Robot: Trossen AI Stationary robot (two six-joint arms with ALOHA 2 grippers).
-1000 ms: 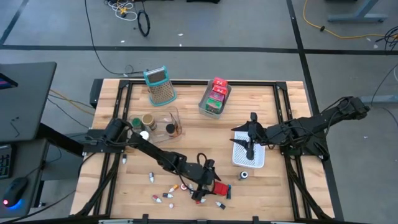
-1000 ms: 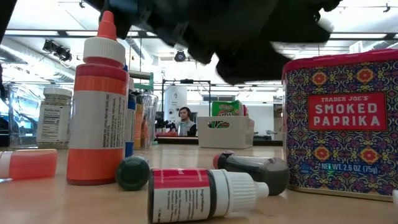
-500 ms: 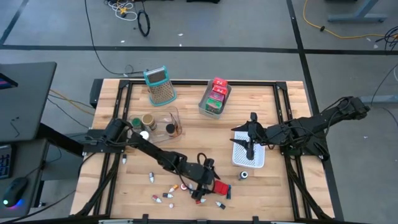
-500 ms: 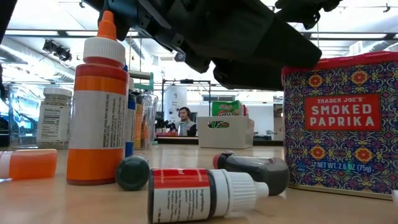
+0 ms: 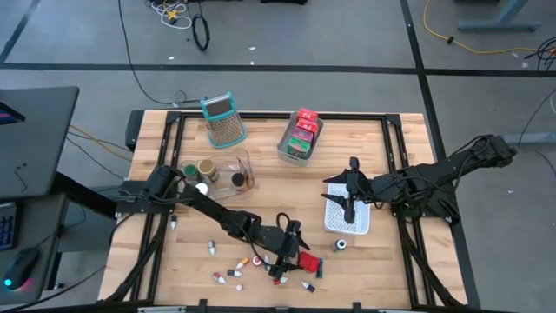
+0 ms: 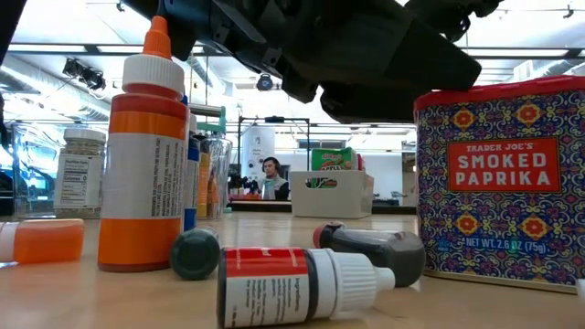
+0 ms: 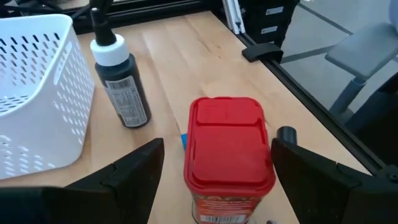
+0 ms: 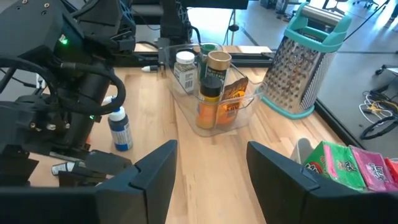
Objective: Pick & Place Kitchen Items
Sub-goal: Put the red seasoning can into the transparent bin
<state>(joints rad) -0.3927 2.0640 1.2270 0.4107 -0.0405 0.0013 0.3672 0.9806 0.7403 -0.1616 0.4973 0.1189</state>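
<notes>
A red-lidded paprika tin stands upright on the table near its near edge, with its patterned side facing the low view. My left gripper is open, low over the tin, with one finger on each side of the lid. I see no clear touch. A black bottle with a white cap stands just beyond the tin. Small bottles lie and stand around it: an orange one, a red-labelled one and a dark one. My right gripper is open above the white basket.
A clear container with jars, the teal-handled grater and a grey bin of green and pink packets sit toward the far side. Loose little bottles lie near the near edge. A small dark round thing sits near the basket.
My left gripper has barely moved, staying open over the paprika tin. In the low view its dark body now reaches over the tin's top. The right arm has kept still.
</notes>
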